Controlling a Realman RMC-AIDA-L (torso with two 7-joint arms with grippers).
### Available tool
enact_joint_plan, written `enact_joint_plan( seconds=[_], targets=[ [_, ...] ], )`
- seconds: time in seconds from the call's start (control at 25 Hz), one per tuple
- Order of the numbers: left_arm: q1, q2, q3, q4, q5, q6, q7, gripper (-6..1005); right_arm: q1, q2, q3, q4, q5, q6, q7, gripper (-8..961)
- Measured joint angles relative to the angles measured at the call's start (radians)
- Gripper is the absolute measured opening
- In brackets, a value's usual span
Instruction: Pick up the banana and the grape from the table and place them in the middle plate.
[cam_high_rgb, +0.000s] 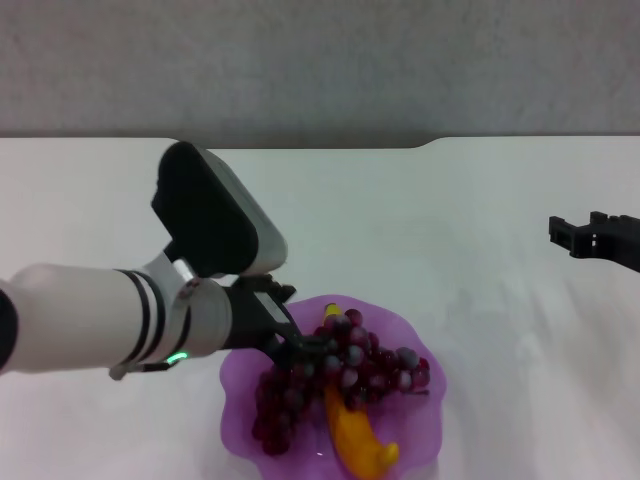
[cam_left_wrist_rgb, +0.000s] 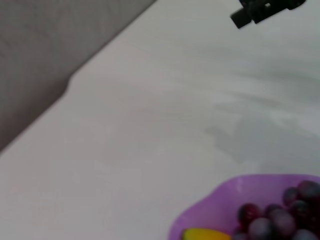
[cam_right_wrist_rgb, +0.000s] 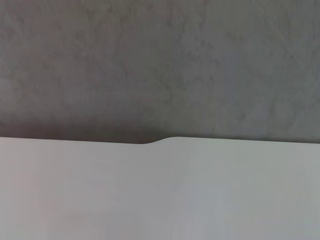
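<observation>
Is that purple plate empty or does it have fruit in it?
Not empty: the plate holds the banana with the grapes lying across it.

Translucent purple plastic plate with wavy scalloped rim (cam_high_rgb: 415, 440): smooth, faintly glossy. Long bunch of dark red-purple round grapes (cam_high_rgb: 345, 375): smooth skins under a frosty, dull sheen. Curved yellow-orange banana (cam_high_rgb: 358, 440): smooth, waxy-looking peel, slight shine. Broad white flat table (cam_high_rgb: 450, 230): plain, matt, even surface. Left gripper (cam_high_rgb: 300, 345): black, matt, hard-looking parts; arm casing behind of smooth white plastic-like shell with black matt housing. Right gripper (cam_high_rgb: 575, 237): black, matt, hard finish. Grey backdrop beyond the far edge (cam_right_wrist_rgb: 160, 65): mottled, rough-looking, matt.
</observation>
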Motion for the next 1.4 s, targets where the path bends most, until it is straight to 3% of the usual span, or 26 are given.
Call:
enact_joint_plan(
  seconds=[0.08,0.16,0.36,0.6,0.8,1.08,1.24,1.4],
  targets=[
    [0.023,-0.002,-0.007,-0.05,0.046,-0.013,-0.016,488,0.0,0.0,0.0,0.0,0.0,0.0,-0.001,553],
    [0.043,-0.003,-0.009,-0.101,0.093,-0.025,-0.037,700,0.0,0.0,0.0,-0.002,0.0,0.0,-0.001,553],
    [0.097,-0.004,-0.018,-0.216,0.196,0.009,-0.06,878,0.0,0.0,-0.003,-0.006,0.0,0.007,-0.001,553],
    [0.172,-0.004,-0.077,-0.213,0.207,0.306,-0.095,878,0.001,0.0,-0.003,-0.019,0.0,0.009,-0.001,552],
    [0.217,-0.004,-0.099,-0.132,0.223,0.576,-0.081,878,0.002,0.0,-0.003,-0.02,0.0,0.009,-0.001,552],
    [0.23,-0.004,-0.086,0.103,0.219,1.057,-0.082,878,0.002,0.001,-0.003,-0.031,0.0,-0.016,0.0,552],
    [0.226,-0.002,-0.072,0.263,0.186,1.318,-0.207,878,0.001,0.003,-0.012,-0.036,0.026,-0.07,-0.001,552],
    [0.226,0.018,-0.073,0.302,0.196,1.362,-0.37,878,-0.018,0.003,-0.041,-0.041,0.032,-0.18,-0.004,552]
  ],
)
